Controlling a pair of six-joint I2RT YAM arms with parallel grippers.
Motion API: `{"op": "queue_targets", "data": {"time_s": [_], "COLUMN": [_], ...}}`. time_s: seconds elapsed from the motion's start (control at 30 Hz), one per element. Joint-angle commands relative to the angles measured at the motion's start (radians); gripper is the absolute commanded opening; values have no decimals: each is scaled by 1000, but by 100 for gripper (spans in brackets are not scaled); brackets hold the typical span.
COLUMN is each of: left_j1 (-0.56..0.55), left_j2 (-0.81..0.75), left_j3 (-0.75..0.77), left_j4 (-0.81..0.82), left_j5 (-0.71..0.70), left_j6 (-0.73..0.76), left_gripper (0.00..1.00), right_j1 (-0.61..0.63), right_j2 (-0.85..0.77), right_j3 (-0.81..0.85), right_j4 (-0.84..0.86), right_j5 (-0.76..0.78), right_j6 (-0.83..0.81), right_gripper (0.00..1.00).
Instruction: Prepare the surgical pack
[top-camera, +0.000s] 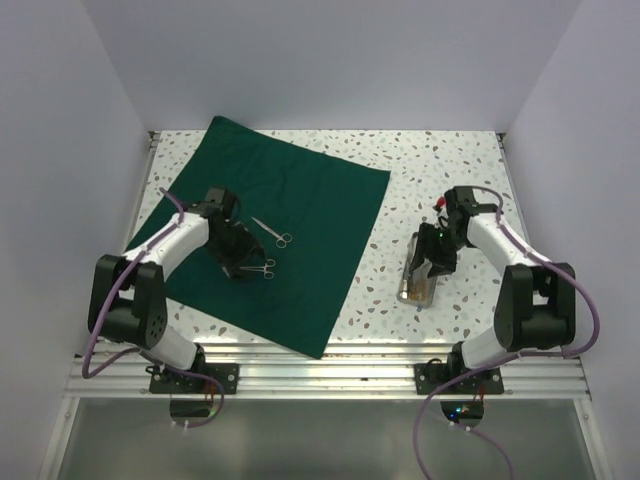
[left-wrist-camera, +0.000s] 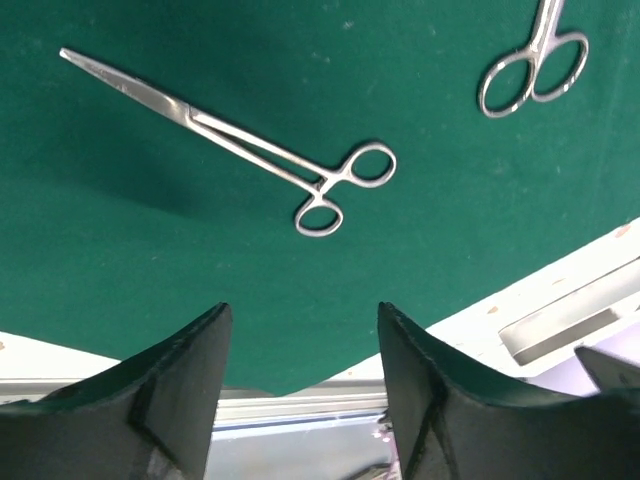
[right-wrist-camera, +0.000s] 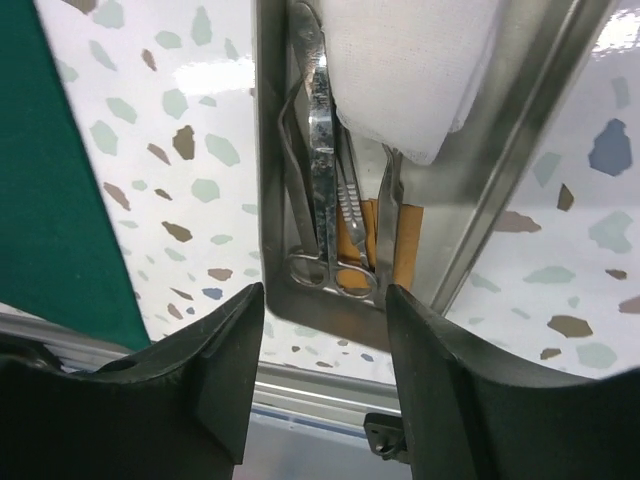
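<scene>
The dark green drape (top-camera: 310, 210) lies flat on the left half of the table. On it rest steel forceps (left-wrist-camera: 250, 150) and a second ring-handled instrument (left-wrist-camera: 533, 72), the pair seen from above as forceps (top-camera: 262, 268) and instrument (top-camera: 272, 233). My left gripper (left-wrist-camera: 304, 320) hovers open just short of the forceps' rings, empty; from above the left gripper (top-camera: 238, 268) is over the drape. The steel tray (right-wrist-camera: 268, 150) holds white gauze (right-wrist-camera: 410, 70) and ring-handled steel tools (right-wrist-camera: 322, 180). My right gripper (right-wrist-camera: 325, 300) stands open at the tray's near end, holding nothing.
The tray (top-camera: 412, 290) sits on the speckled tabletop right of the drape's edge (right-wrist-camera: 50, 200). An aluminium rail (top-camera: 330, 378) runs along the table's near edge. White walls enclose the table on three sides.
</scene>
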Motion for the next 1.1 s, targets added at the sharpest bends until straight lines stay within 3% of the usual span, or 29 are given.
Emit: {"op": "queue_targets", "data": {"time_s": [0.0, 0.13, 0.4, 0.67, 1.07], "left_j1": [22, 36, 68, 71, 71], "left_j2": [28, 101, 233, 263, 275], "left_j3": [14, 65, 211, 217, 154], "left_j4": [37, 15, -93, -139, -78], "left_j5": [-7, -15, -75, -105, -144], "left_j6": [-62, -112, -170, -262, -346], "left_gripper": [63, 55, 55, 55, 54], "right_j1": [8, 82, 173, 191, 211], "right_j2": [-89, -135, -171, -175, -173], "right_j3": [74, 112, 104, 84, 83], "right_j4": [-75, -109, -94, -68, -60], "right_j5": [64, 73, 40, -5, -16], "right_j6": [-9, -7, 1, -9, -18], "right_gripper": [56, 59, 61, 61, 61]}}
